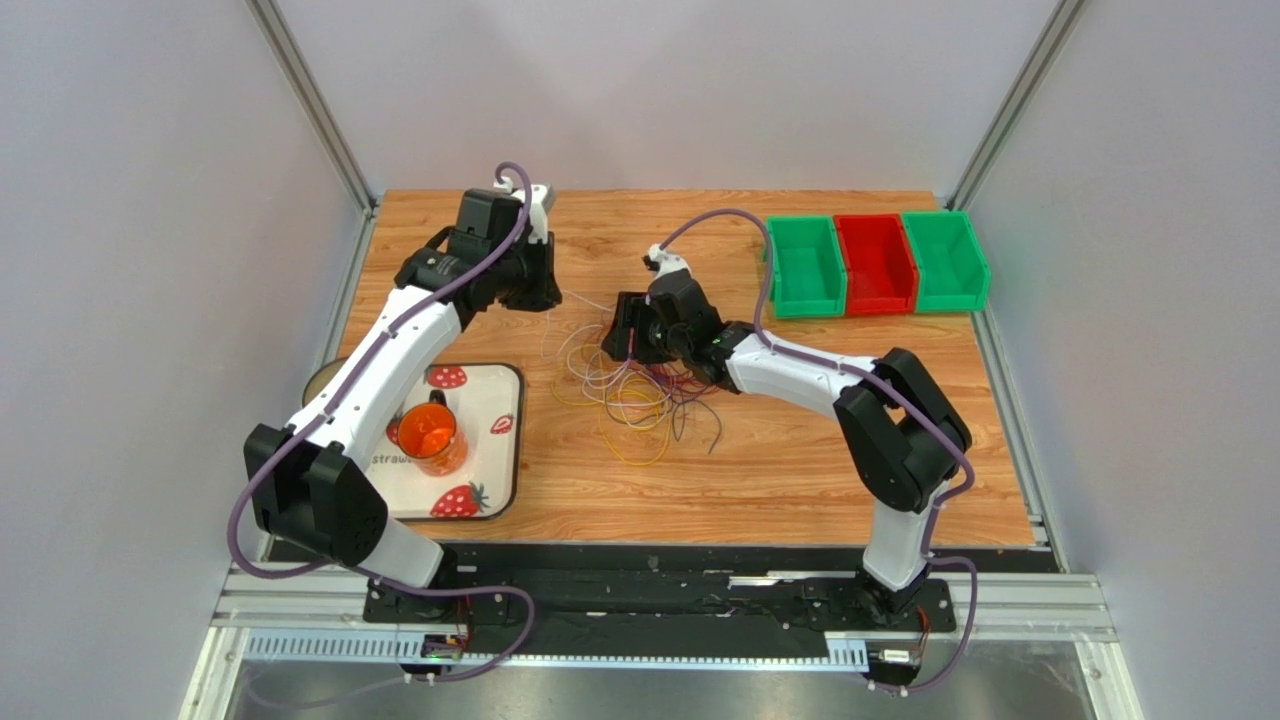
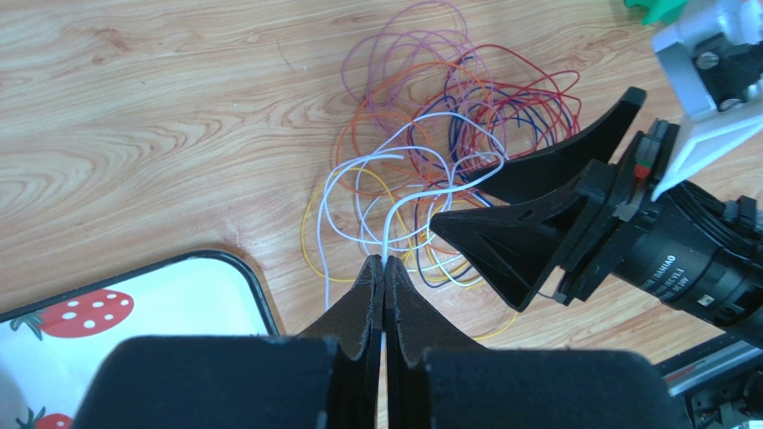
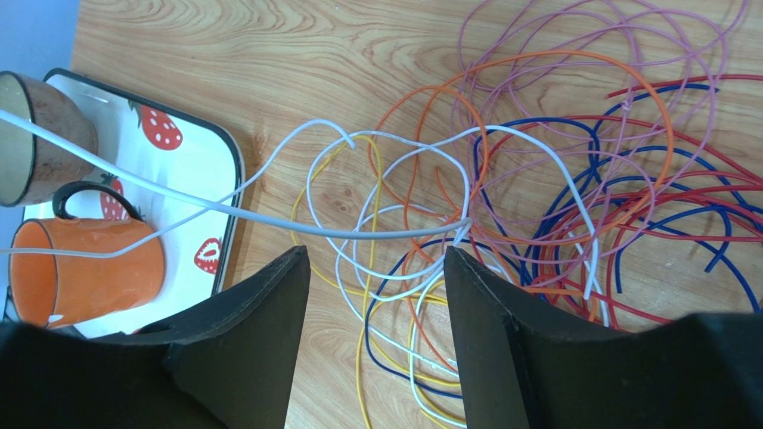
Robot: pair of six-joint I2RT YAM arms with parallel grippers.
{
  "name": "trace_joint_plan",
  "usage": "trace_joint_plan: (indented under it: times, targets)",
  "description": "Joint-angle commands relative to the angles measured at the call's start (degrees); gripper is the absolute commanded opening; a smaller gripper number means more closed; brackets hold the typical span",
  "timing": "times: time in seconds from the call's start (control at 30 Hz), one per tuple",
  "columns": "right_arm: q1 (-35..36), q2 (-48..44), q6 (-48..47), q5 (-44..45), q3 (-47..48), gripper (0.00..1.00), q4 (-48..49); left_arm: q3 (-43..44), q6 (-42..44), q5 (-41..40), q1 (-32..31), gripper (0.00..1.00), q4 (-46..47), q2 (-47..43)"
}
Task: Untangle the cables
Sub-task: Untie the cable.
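The cables (image 1: 639, 387) lie as a loose tangle of yellow, white, red, purple, orange and blue loops mid-table. My left gripper (image 2: 385, 262) is shut on a white cable (image 2: 387, 228), which rises out of the tangle (image 2: 448, 116) into the fingertips. From above, the left gripper (image 1: 547, 297) hangs just left of the pile. My right gripper (image 3: 374, 261) is open, its fingers (image 3: 269, 304) straddling white, yellow and blue strands without pinching any. The held white cable (image 3: 269, 219) stretches taut across that view just beyond the fingertips. The right gripper (image 1: 622, 339) sits at the pile's upper edge.
A strawberry-print tray (image 1: 504, 393) at the left holds an orange mug (image 1: 428, 435); a brown mug (image 3: 36, 134) stands beside it. Two green bins (image 1: 804, 267) (image 1: 947, 258) and a red bin (image 1: 876, 263) line the back right. Metal posts frame the table.
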Motion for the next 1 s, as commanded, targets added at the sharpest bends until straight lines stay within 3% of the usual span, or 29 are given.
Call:
trace_joint_plan:
  times: [0.0,0.27,0.97]
  targets:
    - [-0.05,-3.64,-0.91,2.62,-0.69,0.61,3.14,0.66,-0.84,-1.05,0.71,0.00,-1.36,1.23]
    - [-0.05,-0.40,-2.05,5.52,3.52,0.60,-2.99,0.84,-1.46,-1.48,1.24,0.00,-1.98,1.93]
    - [-0.32,4.96,-0.56,4.91,6.69,0.59,-4.32,0.58,-1.37,-1.75,1.77,0.00,-2.24,1.67]
